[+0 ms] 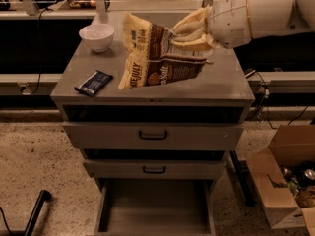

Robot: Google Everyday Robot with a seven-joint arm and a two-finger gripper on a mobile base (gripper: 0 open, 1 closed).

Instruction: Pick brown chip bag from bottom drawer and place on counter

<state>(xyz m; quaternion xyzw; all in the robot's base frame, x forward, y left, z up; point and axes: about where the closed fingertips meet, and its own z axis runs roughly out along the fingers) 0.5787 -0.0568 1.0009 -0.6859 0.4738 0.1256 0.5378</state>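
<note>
The brown chip bag (155, 58) is cream-yellow with a dark brown panel. It hangs tilted over the middle of the counter (216, 85), its lower corner at or just above the surface. My gripper (184, 36) reaches in from the upper right and is shut on the bag's right edge. The bottom drawer (155, 208) stands pulled open below and shows nothing inside.
A white bowl (96, 36) sits at the counter's back left. A dark blue bar wrapper (93, 82) lies at the front left. Two upper drawers with black handles (153, 134) are shut. An open cardboard box (288, 181) stands on the floor to the right.
</note>
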